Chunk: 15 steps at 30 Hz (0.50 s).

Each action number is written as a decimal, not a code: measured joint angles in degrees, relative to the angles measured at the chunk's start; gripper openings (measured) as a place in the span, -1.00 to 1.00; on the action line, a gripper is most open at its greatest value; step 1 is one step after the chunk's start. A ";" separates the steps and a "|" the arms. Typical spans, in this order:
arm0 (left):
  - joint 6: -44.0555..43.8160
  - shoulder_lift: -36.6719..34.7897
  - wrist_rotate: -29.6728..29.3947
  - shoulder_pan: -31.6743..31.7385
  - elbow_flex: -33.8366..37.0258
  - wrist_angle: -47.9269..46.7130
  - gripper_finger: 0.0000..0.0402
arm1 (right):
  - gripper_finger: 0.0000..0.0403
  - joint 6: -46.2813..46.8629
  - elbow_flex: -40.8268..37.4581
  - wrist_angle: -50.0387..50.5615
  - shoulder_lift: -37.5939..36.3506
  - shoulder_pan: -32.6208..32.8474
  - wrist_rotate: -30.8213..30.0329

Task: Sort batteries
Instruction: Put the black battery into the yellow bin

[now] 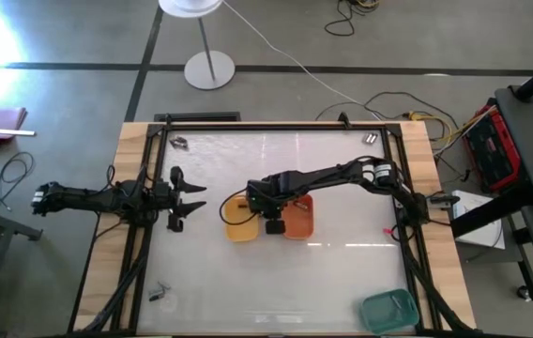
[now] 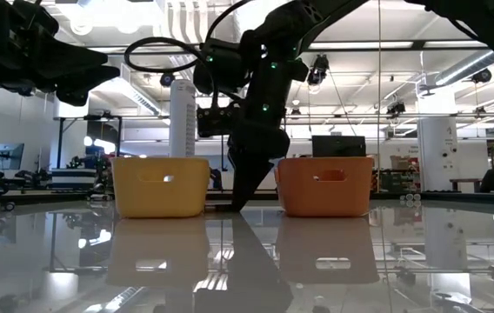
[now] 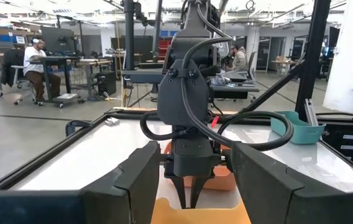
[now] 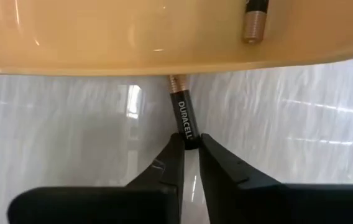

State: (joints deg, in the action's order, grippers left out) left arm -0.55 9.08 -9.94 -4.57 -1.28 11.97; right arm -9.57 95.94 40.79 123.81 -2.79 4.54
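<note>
Fingers (image 4: pixel 175 163) of right gripper (image 4: pixel 187 144) pinching a battery (image 4: pixel 183 116) beside yellow tray (image 4: pixel 133 37); left gripper (image 1: pixel 188 198) spread, idle.

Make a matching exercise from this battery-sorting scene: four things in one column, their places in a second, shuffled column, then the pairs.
Things
1. right gripper
2. left gripper
3. teal tray
4. yellow tray

Places
A. at the table's near right corner
B. shut on a battery lying on the table beside the yellow tray
C. directly left of the orange tray
D. open, waiting at the table's left side

Pairs: 1-B, 2-D, 3-A, 4-C
</note>
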 joint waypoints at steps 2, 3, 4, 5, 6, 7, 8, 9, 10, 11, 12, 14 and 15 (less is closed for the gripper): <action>0.01 0.00 0.00 0.00 0.00 0.00 -0.10 | -0.85 -0.63 0.00 0.55 0.00 0.00 0.00; 0.01 0.00 0.01 -0.01 0.00 0.00 -0.10 | -0.84 -0.91 0.02 0.87 0.00 0.00 0.00; 0.01 0.00 0.01 0.01 0.00 0.00 -0.10 | -0.84 -1.05 0.07 1.47 0.00 0.02 0.02; -0.01 0.00 0.01 0.01 0.00 0.00 -0.10 | -0.84 -1.04 0.15 2.07 0.00 0.05 0.02; 0.01 0.00 -0.01 -0.01 0.00 0.00 -0.10 | -0.84 -1.00 0.21 2.70 -0.03 0.12 0.02; 0.00 0.00 0.00 0.01 0.00 -0.01 -0.10 | -0.84 -1.00 0.30 3.47 -0.13 0.17 0.02; 0.00 0.00 -0.01 0.01 0.00 -0.01 -0.10 | -0.84 -0.97 0.36 4.22 -0.26 0.26 0.03; 0.00 0.00 0.00 0.00 0.00 0.00 -0.10 | -0.84 -0.66 0.40 4.93 -0.46 0.42 0.02; 0.01 0.00 0.01 0.01 0.00 0.00 -0.10 | -0.84 -0.36 0.46 5.31 -0.64 0.58 0.02; -0.01 0.00 0.01 -0.01 0.00 0.00 -0.10 | -0.84 0.12 0.60 6.05 -0.85 0.73 0.02; 0.01 0.00 -0.01 -0.01 0.00 0.00 -0.10 | -0.84 0.55 0.82 6.98 -1.13 0.92 0.10; 0.01 0.00 -0.01 0.00 0.00 0.00 -0.10 | -0.84 0.53 1.69 8.09 -1.81 1.33 0.19; 0.00 0.00 0.01 0.01 0.00 -0.01 -0.10 | -0.84 0.49 2.53 9.02 -2.10 1.46 0.17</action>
State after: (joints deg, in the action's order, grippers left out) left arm -0.55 9.08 -9.93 -4.56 -1.28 11.95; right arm -9.07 98.47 49.81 121.71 -1.33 4.71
